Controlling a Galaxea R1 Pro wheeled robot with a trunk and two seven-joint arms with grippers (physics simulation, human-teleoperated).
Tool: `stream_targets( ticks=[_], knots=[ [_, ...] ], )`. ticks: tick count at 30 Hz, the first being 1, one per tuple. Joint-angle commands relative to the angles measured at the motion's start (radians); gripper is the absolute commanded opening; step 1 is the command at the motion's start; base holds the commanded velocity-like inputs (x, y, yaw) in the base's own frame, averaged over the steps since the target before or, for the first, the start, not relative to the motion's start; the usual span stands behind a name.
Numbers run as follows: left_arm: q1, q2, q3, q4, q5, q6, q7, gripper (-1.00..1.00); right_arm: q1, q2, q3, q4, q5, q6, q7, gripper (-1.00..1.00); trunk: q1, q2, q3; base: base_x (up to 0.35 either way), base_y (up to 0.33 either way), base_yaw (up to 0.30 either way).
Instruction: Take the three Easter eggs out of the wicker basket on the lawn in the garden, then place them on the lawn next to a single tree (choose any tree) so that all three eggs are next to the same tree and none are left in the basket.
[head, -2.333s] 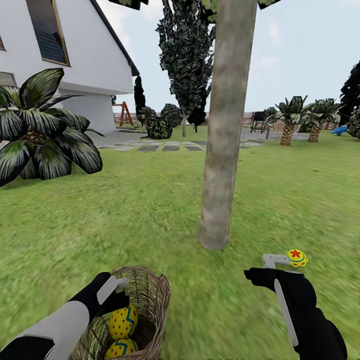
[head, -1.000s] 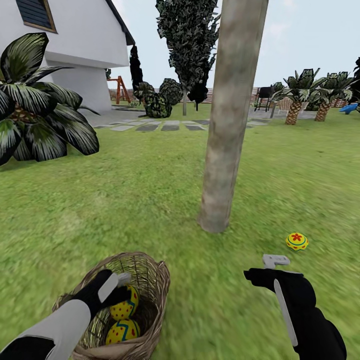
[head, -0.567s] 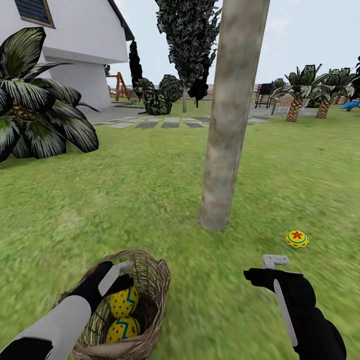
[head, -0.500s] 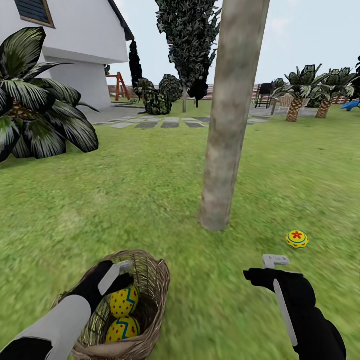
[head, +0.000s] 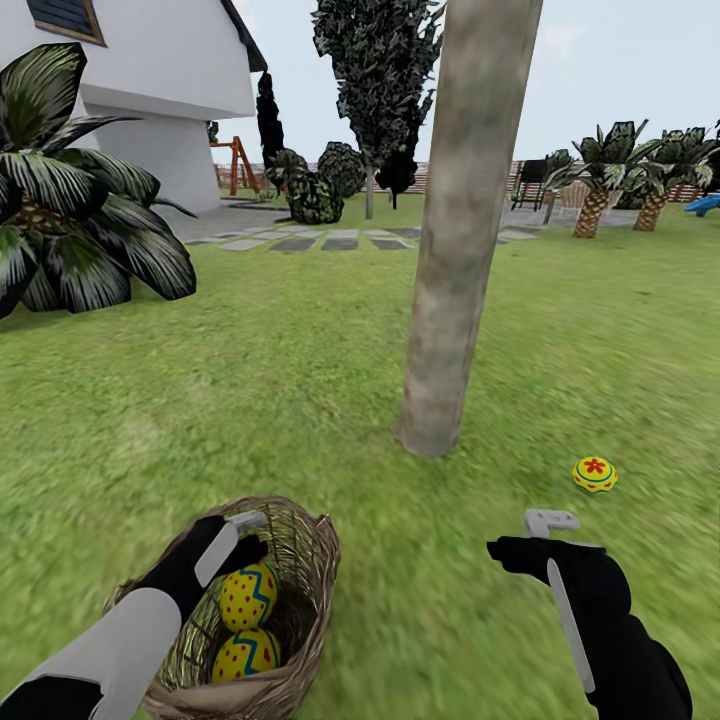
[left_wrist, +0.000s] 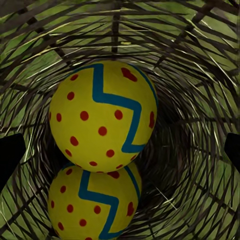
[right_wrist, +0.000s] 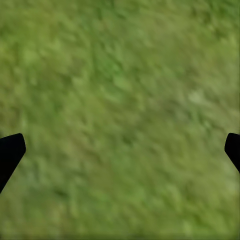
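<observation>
The wicker basket (head: 310, 560) stands on the lawn (head: 250, 400) at the lower left, and two Easter eggs (head: 248, 597) (head: 245, 653) lie stacked inside it. My left gripper (head: 240, 540) hangs open in the basket's mouth just above the upper egg (left_wrist: 102, 115). Its dark fingertips (left_wrist: 10, 160) stand wide apart, clear of both that egg and the lower egg (left_wrist: 92, 202). A third egg (head: 595, 473) lies on the grass to the right of the tree (head: 445, 300). My right gripper (head: 548, 530) is open and empty over bare grass (right_wrist: 120, 100), a little short of that egg.
A big dark-leaved palm bush (head: 70, 220) stands at the left, before the white house (head: 150, 80). Grey stepping stones (head: 340, 240), bushes and a cypress-like tree (head: 375, 70) lie beyond. Short palms (head: 600, 175) stand at the far right. Open grass surrounds the trunk.
The whole view has shifted, so the camera has moved. My left gripper has risen slightly in the basket's mouth, still empty. The right arm and the egg on the grass have stayed put.
</observation>
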Motion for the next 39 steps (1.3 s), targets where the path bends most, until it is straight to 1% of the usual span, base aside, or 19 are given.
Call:
stream_targets(
  ticks=[1,9,16,26,31,39],
  knots=[
    [0.000,0.002,-0.007,-0.002,0.011,-0.001,0.008,1.00,-0.001,0.000,0.000,-0.001,0.010,0.004,0.007,1.00,0.000,-0.001,-0.005,0.000,0.000,0.000],
    [0.000,0.002,-0.006,-0.002,0.011,-0.021,0.007,1.00,-0.001,0.000,0.000,-0.001,0.011,0.004,0.007,1.00,0.000,-0.001,-0.005,0.000,0.000,0.000],
    [0.000,0.001,-0.006,-0.002,0.011,-0.023,0.007,1.00,-0.001,0.000,0.000,-0.001,0.011,0.004,0.007,1.00,0.003,-0.002,-0.032,0.000,0.000,0.000],
    [0.000,0.002,-0.006,-0.002,0.012,-0.023,0.007,1.00,-0.001,0.002,0.000,0.000,0.011,0.004,0.007,1.00,0.003,-0.002,-0.032,0.000,0.000,0.000],
    [0.000,0.002,-0.006,-0.003,0.012,-0.024,0.007,1.00,-0.001,0.003,0.000,0.000,0.011,0.004,0.007,1.00,0.006,-0.003,-0.051,0.000,0.000,0.000],
    [0.001,0.003,-0.003,-0.007,0.012,-0.032,0.007,1.00,-0.001,0.005,0.000,0.001,0.011,0.004,0.007,1.00,0.006,-0.003,-0.051,0.000,0.000,0.000]
  ],
)
